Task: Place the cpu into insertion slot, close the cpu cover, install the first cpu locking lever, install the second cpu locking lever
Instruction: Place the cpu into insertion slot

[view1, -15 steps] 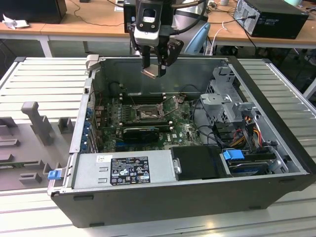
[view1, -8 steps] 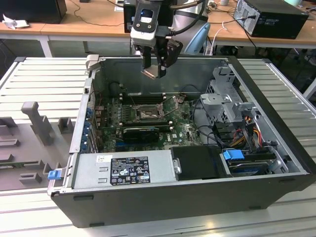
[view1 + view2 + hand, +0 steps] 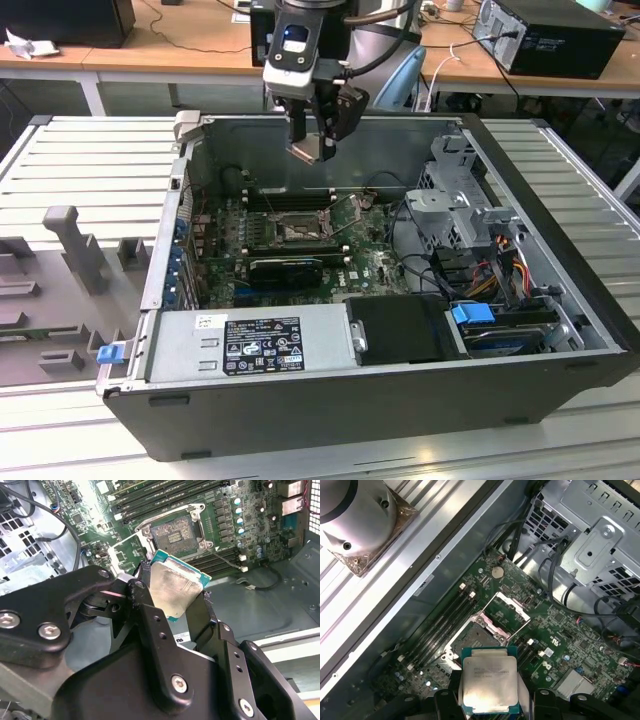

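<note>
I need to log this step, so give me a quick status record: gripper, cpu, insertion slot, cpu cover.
gripper: shut on the cpu, raised above the open computer case
cpu: held between the fingers, metal top showing, not seated
insertion slot: empty, centre exposed
cpu cover: swung open beside the slot

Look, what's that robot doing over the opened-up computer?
The robot's black gripper is pinching a small flat square chip with a silver-grey metal top, holding it in the air above the open dark grey computer case. Down on the green circuit board, the square black socket is empty and its thin silvery metal cover frame is flipped open. The chip isn't in yet.
</note>
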`<state>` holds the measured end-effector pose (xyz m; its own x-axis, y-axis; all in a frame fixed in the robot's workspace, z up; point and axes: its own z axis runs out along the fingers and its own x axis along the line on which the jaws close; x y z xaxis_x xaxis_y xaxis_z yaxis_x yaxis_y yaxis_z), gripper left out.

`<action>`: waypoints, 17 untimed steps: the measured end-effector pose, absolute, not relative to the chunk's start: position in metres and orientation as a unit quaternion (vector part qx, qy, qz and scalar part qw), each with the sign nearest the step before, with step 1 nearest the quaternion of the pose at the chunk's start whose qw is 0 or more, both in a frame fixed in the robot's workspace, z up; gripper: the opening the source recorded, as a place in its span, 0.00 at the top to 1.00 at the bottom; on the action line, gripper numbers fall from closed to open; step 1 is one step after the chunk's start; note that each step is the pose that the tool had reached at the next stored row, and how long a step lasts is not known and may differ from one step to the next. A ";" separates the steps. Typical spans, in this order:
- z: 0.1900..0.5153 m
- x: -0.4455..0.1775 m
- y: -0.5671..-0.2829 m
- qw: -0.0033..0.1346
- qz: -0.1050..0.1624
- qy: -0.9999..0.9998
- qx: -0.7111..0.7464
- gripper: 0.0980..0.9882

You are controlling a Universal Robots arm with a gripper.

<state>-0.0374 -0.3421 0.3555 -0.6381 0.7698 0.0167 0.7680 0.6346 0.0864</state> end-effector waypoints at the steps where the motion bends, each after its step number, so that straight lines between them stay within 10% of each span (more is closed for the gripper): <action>1: 0.354 -0.037 -0.342 0.011 0.043 0.904 0.426 0.52; 17: 0.351 -0.037 -0.342 0.012 0.042 0.893 0.448 0.52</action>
